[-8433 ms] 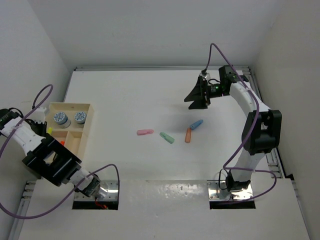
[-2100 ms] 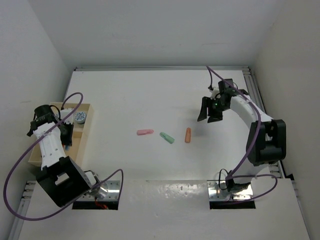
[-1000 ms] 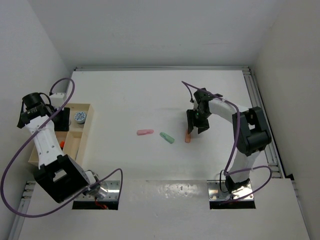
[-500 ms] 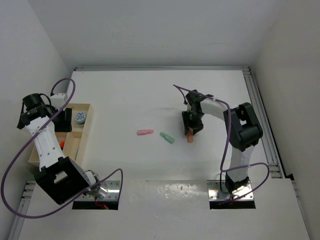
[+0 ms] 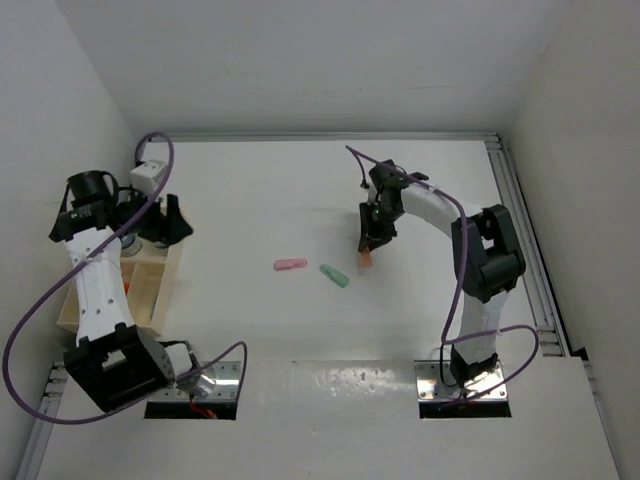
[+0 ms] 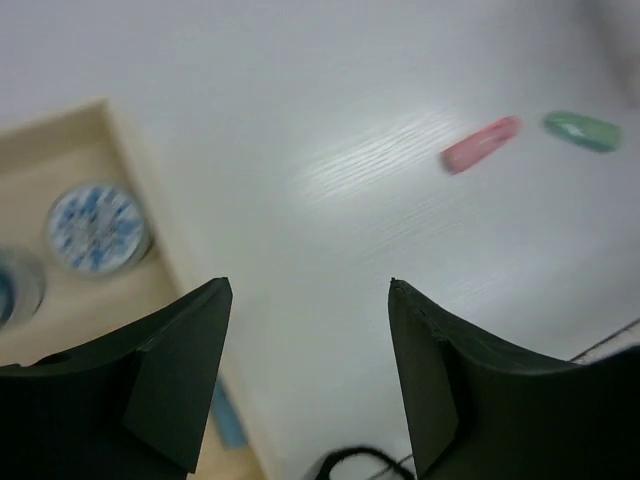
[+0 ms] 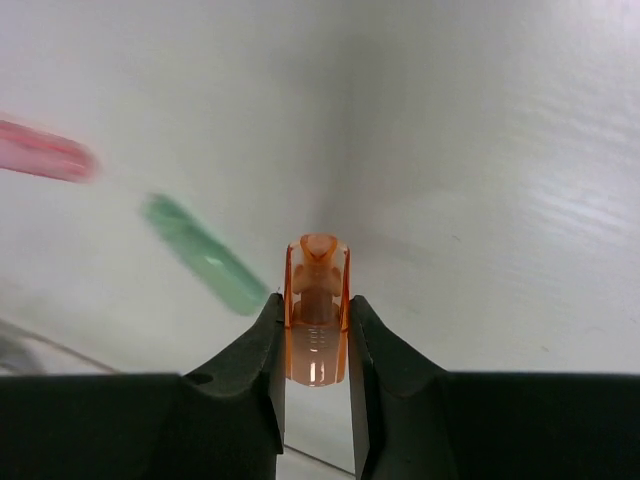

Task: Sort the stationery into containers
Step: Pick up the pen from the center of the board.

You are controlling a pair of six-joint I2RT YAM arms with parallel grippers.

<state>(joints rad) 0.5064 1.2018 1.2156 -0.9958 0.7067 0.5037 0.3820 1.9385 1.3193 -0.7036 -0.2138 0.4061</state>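
My right gripper (image 5: 369,243) (image 7: 315,303) is shut on a salmon stub (image 7: 318,262) (image 5: 366,261), which stands upright between the fingers over the white table. A green stub (image 5: 334,275) (image 7: 205,268) and a pink stub (image 5: 290,265) (image 7: 45,150) lie to its left. My left gripper (image 5: 165,224) (image 6: 309,286) is open and holds nothing, above the right edge of the wooden tray (image 5: 168,290) (image 6: 128,185). In the tray are a patterned roll (image 6: 97,227) and a blue stub (image 6: 228,420).
The tray stands at the table's left edge, close to the left wall. A metal rail (image 5: 520,215) runs along the right edge. Purple cables (image 5: 40,300) loop round both arms.
My right gripper has shut on the salmon stub and carried it a little up and left. My left gripper has swung right from over the tray and opened wider.
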